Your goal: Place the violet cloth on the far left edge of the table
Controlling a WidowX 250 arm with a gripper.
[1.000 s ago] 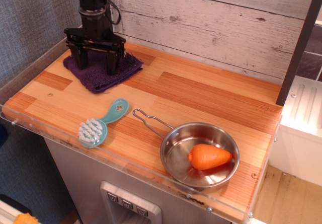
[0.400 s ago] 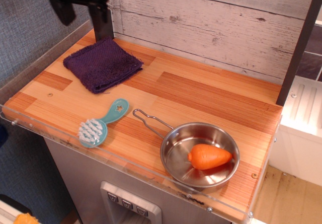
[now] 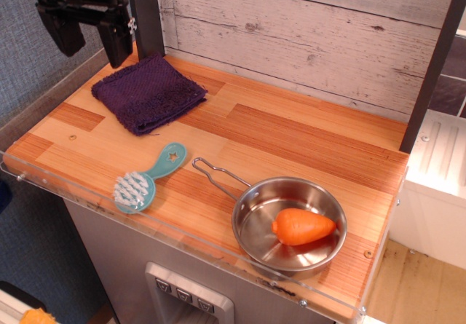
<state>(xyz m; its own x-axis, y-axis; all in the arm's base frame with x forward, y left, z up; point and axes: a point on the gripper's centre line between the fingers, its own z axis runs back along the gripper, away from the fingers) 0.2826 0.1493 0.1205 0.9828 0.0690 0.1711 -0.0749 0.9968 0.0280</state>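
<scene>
Cloth count is one: the violet cloth (image 3: 148, 92) lies flat at the far left corner of the table (image 3: 291, 138), close to the back wall. One gripper (image 3: 91, 36) hangs above and left of it, fingers spread and empty. Nearer the front sit one teal brush (image 3: 148, 178) and one steel pan (image 3: 289, 226) holding one orange carrot (image 3: 303, 226).

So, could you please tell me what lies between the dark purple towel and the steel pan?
The teal plastic brush lies between cloth and pan, on bare wood.
</scene>
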